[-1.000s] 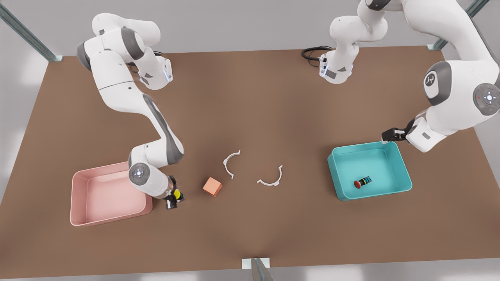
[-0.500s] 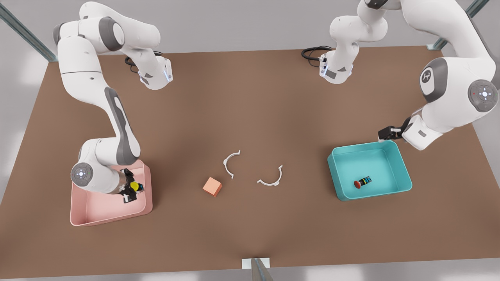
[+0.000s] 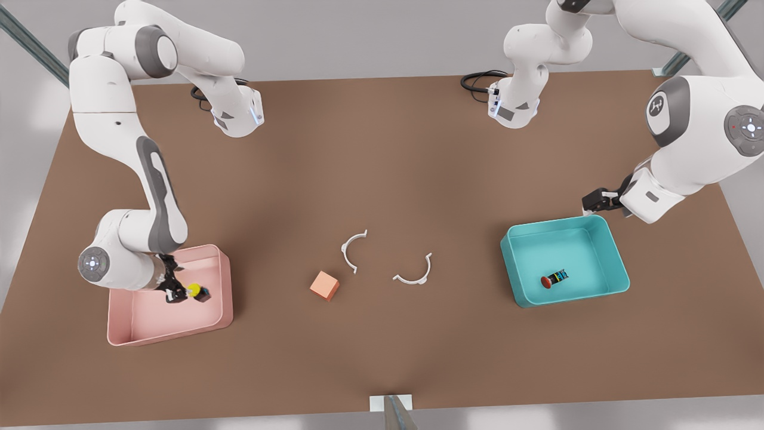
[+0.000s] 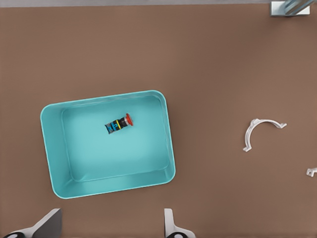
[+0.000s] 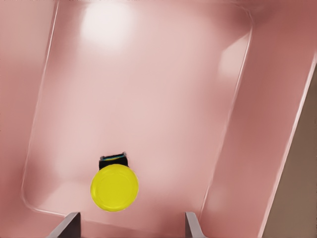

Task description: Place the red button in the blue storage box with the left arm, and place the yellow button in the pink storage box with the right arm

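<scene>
Front view's left: right gripper (image 3: 174,291) hangs over the pink storage box (image 3: 128,325), jaws spread wide and empty; the wrist view has both fingertips (image 5: 67,225) well apart with the yellow button (image 3: 195,291) in front of them, not clamped. Whether the button lies on the box floor or is mid-drop, can't tell. Middle of the table: orange cube (image 3: 324,285), then two white curved clips (image 3: 352,249), untouched. Front view's right: red button (image 3: 554,278) lies on its side inside the blue storage box (image 3: 618,263). Left gripper (image 3: 597,202) waits just beyond the box's far right corner, jaws wide and empty. Buttons look light, rigid and roll-prone; any regrip is probably best across the dark body, not the smooth round cap.
</scene>
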